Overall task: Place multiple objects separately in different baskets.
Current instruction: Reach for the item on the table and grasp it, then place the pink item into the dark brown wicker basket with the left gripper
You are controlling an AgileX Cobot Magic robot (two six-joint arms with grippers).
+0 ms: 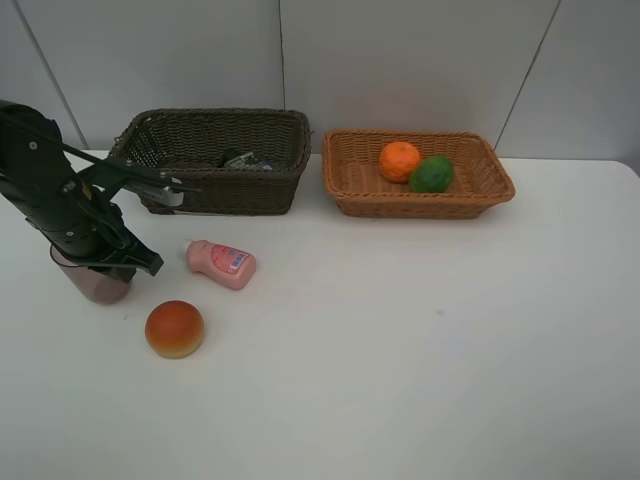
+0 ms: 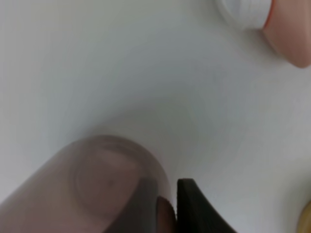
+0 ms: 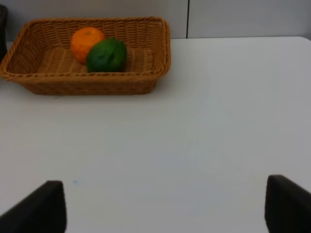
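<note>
A translucent mauve cup (image 1: 96,285) (image 2: 97,184) stands at the table's left, and my left gripper (image 1: 97,263) (image 2: 167,211) is shut on its rim, one finger inside the wall and one outside. A pink white-capped bottle (image 1: 222,263) (image 2: 286,34) lies on its side just right of the cup. A golden-brown bread bun (image 1: 174,328) sits in front of them. The dark brown basket (image 1: 220,190) holds a dark pump bottle (image 1: 240,160). The light tan basket (image 1: 400,205) (image 3: 87,85) holds an orange (image 1: 399,160) (image 3: 86,42) and a green lime (image 1: 431,174) (image 3: 107,55). My right gripper (image 3: 163,208) is open over bare table.
Both baskets stand side by side along the back wall. The white table (image 1: 420,350) stretches wide to the right and front. The left arm's dark links (image 1: 45,180) slant over the table's left edge near the dark basket.
</note>
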